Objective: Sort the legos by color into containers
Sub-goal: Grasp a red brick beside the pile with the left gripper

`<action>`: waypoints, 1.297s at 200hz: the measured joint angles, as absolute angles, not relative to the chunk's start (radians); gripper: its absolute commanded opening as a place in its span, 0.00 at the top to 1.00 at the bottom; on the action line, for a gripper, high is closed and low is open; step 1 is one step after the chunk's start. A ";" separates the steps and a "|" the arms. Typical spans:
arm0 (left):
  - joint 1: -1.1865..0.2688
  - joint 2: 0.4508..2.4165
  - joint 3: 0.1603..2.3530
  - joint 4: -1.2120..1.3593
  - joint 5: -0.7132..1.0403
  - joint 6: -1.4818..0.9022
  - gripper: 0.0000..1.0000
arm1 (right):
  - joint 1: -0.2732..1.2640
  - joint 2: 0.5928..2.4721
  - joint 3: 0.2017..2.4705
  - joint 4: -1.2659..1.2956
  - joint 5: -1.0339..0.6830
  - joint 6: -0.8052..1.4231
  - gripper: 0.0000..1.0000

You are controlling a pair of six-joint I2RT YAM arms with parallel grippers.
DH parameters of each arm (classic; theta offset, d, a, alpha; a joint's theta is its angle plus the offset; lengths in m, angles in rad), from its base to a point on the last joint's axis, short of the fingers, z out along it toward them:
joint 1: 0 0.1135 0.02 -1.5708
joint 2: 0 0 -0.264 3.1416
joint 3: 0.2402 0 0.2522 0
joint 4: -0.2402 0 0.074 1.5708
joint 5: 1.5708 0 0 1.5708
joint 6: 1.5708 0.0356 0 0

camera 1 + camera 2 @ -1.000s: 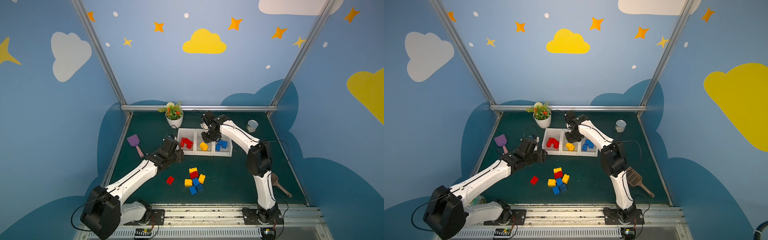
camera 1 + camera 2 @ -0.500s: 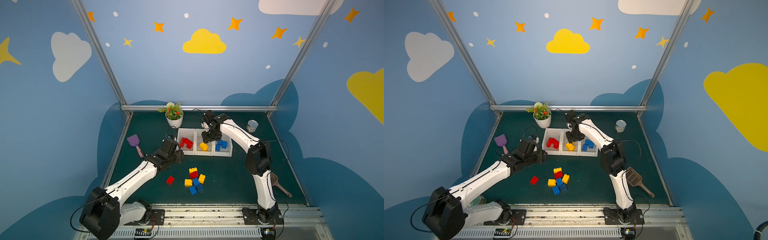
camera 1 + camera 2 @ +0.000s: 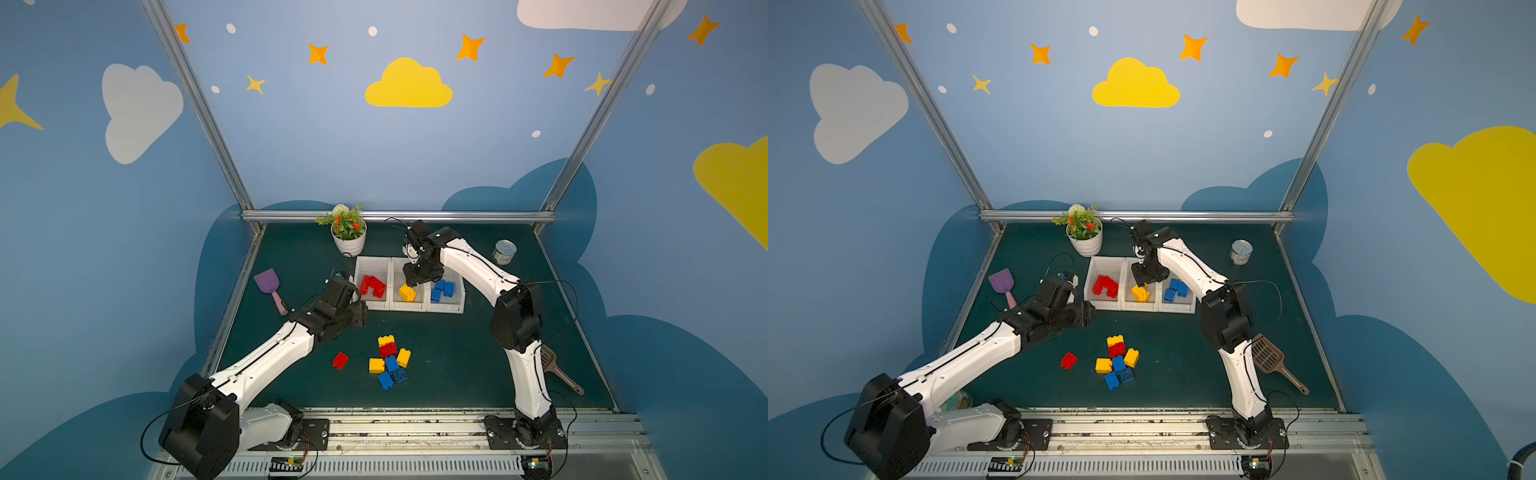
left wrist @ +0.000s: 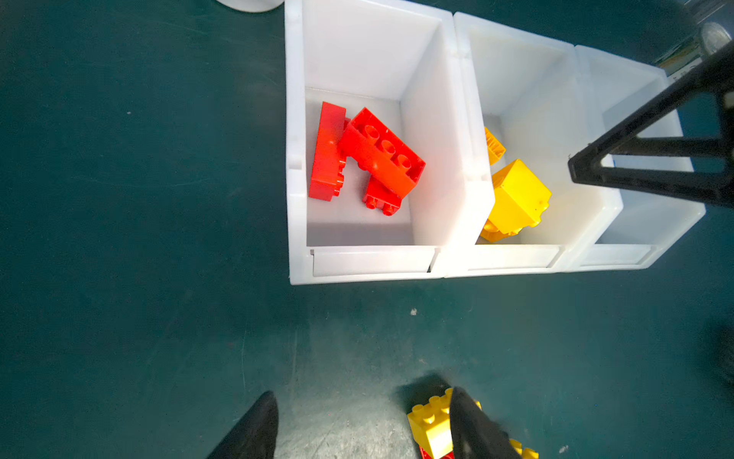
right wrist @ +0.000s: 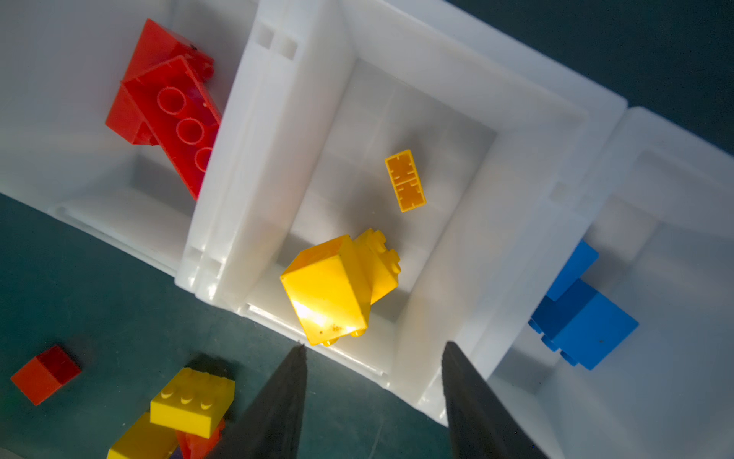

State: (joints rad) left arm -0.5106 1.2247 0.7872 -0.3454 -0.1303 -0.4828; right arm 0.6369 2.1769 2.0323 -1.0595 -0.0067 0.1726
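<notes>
Dark green mat (image 3: pixel 457 353), blue cloud-painted walls (image 3: pixel 311 145)

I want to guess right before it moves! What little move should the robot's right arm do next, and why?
Probably lift the right gripper clear of the middle white plastic bin and swing it toward the loose pile of red, yellow and blue plastic bricks. Its jaws stand open with nothing between them, and yellow bricks lie in that bin.
</notes>
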 measured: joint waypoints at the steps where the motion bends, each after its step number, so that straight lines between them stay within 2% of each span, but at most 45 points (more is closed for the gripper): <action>1: -0.511 1.225 0.787 -0.348 -0.130 -0.483 0.31 | 0.637 2.177 2.032 -1.059 -0.007 0.173 0.45; 80: -0.512 1.150 0.716 -0.509 -0.131 -0.564 0.29 | 0.612 2.003 1.926 -1.015 -0.080 0.200 0.45; 120: -0.518 1.146 0.659 -0.604 -0.136 -0.621 0.23 | 0.581 1.930 1.867 -0.978 -0.117 0.215 0.45; 185: -0.520 1.197 0.601 -0.579 -0.099 -0.653 0.22 | 0.550 1.890 1.723 -0.938 -0.144 0.243 0.45; 217: -0.521 1.257 0.592 -0.557 -0.070 -0.659 0.23 | 0.542 1.867 1.680 -0.932 -0.148 0.254 0.45; 259: -0.565 1.300 0.603 -0.535 -0.075 -0.663 0.32 | 0.537 1.839 1.677 -0.921 -0.152 0.258 0.45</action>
